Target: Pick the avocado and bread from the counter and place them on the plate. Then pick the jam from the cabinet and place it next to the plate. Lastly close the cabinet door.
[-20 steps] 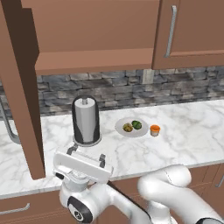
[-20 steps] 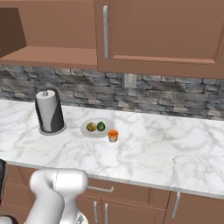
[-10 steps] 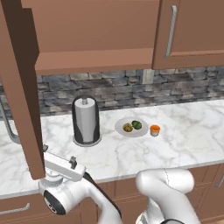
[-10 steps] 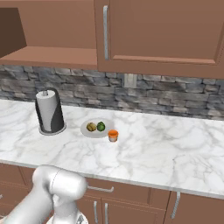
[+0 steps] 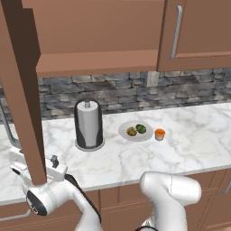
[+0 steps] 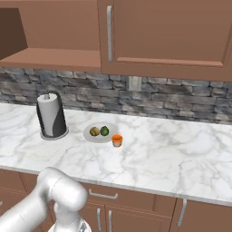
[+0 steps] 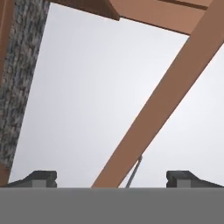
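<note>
The cabinet door [image 5: 23, 90] stands swung open at the far left, edge-on, with the cabinet [image 5: 99, 40] open behind it. My gripper [image 5: 35, 164] is open at the door's lower edge. In the hand view the door [image 7: 162, 100] runs diagonally between my wide-apart fingertips [image 7: 43, 177], and its silver handle [image 7: 134, 173] shows just behind it. On the counter [image 5: 194, 135] the plate [image 5: 125, 134] holds the bread [image 5: 131, 131] and the avocado [image 5: 141, 128]. The jam [image 5: 159, 134] stands just right of the plate. From the right I see the plate [image 6: 88, 136], bread [image 6: 94, 131], avocado [image 6: 104, 131] and jam [image 6: 117, 140].
A black paper-towel holder [image 5: 89, 124] stands left of the plate. A shut wall cupboard with a silver handle [image 5: 176, 31] hangs at the right. A stone backsplash [image 5: 135, 90] runs behind the counter, brown drawers [image 6: 136, 204] below it. A grey curved bar [image 5: 6, 128] shows at the far left.
The arm has swung left and low, carrying the open gripper from the counter's front middle to the open door's lower edge. The plate, food and jam have not moved.
</note>
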